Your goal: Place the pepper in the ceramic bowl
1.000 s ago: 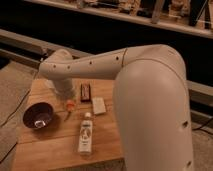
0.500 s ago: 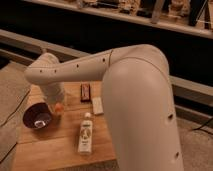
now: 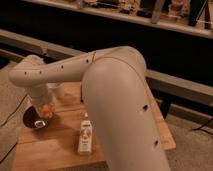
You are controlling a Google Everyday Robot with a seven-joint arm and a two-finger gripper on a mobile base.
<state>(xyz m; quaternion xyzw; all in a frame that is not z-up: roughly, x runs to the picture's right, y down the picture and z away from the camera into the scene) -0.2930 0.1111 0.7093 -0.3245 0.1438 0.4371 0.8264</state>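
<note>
My gripper (image 3: 44, 111) hangs at the left end of the wooden table, at the tip of the big white arm that crosses the view. It is shut on the pepper (image 3: 46, 109), a small orange piece showing at its tip. Directly beneath sits the ceramic bowl (image 3: 31, 120), dark maroon and round; the gripper covers its right part. The pepper is held just over the bowl's right rim.
A clear bottle with a white label (image 3: 85, 136) lies on the wooden table (image 3: 55, 150) right of the bowl. A white cup (image 3: 59, 90) stands behind the gripper, partly hidden by the arm. A dark rail and shelving run along the back.
The arm has swung left and the gripper has carried the pepper from the table's middle to above the bowl. The bottle has not moved.
</note>
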